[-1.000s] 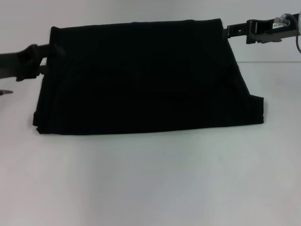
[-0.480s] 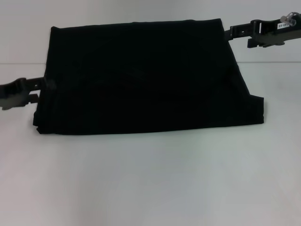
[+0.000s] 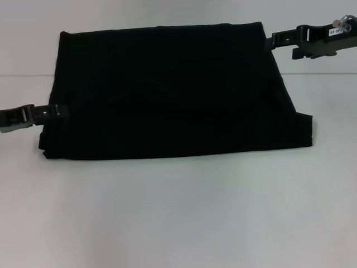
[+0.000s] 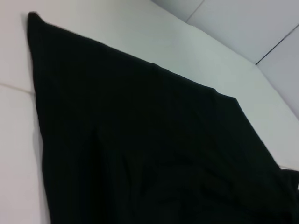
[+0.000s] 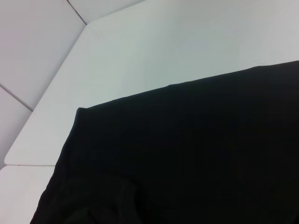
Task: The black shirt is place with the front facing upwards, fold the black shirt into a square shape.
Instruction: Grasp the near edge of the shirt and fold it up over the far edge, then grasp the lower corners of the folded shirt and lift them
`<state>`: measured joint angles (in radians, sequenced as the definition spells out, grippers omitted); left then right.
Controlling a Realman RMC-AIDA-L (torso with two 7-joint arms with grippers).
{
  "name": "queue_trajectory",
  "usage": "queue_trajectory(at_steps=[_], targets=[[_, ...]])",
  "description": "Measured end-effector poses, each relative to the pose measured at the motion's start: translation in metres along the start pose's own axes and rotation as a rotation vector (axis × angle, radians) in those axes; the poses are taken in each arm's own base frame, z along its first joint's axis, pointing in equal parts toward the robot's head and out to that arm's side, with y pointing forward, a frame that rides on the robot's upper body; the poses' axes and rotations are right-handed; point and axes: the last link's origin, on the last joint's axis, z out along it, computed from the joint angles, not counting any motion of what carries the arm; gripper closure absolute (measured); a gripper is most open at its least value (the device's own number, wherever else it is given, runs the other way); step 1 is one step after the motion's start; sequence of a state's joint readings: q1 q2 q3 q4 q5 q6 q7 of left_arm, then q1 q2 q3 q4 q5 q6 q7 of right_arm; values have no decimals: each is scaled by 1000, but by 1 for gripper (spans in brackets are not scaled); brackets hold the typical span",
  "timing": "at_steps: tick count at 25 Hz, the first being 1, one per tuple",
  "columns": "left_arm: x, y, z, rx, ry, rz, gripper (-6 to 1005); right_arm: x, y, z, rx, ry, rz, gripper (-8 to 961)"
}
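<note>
The black shirt (image 3: 167,95) lies folded into a broad rectangle on the white table (image 3: 178,212). Its plain side is up; no lettering or label shows. My left gripper (image 3: 60,110) is at the middle of the shirt's left edge, held above the cloth. My right gripper (image 3: 269,41) is beside the shirt's far right corner. The left wrist view shows only the folded shirt (image 4: 140,149) and the table. The right wrist view shows the shirt (image 5: 196,154) with one corner on the table.
A step in the fold shows at the shirt's near right corner (image 3: 304,131). A wall (image 3: 167,11) rises behind the table's far edge. White tabletop runs in front of the shirt.
My left gripper has come from the shirt's far left corner down along the left edge to its middle. My right gripper has drawn slightly away from the far right corner.
</note>
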<state>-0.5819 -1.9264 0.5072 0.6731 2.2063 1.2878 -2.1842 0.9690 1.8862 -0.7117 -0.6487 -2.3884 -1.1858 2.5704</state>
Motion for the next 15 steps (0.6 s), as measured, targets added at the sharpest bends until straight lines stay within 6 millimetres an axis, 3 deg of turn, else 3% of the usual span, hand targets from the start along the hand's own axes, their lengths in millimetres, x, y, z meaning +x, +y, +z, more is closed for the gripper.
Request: queue_trajectory(at_steps=[8,15], targets=[[-14,-15,7,83,-14,14,160,1,1,-1,-9,14,1,9],[-21,-15,19,105,-10,-3,168,1,-1,-3,-12,8,10,10]])
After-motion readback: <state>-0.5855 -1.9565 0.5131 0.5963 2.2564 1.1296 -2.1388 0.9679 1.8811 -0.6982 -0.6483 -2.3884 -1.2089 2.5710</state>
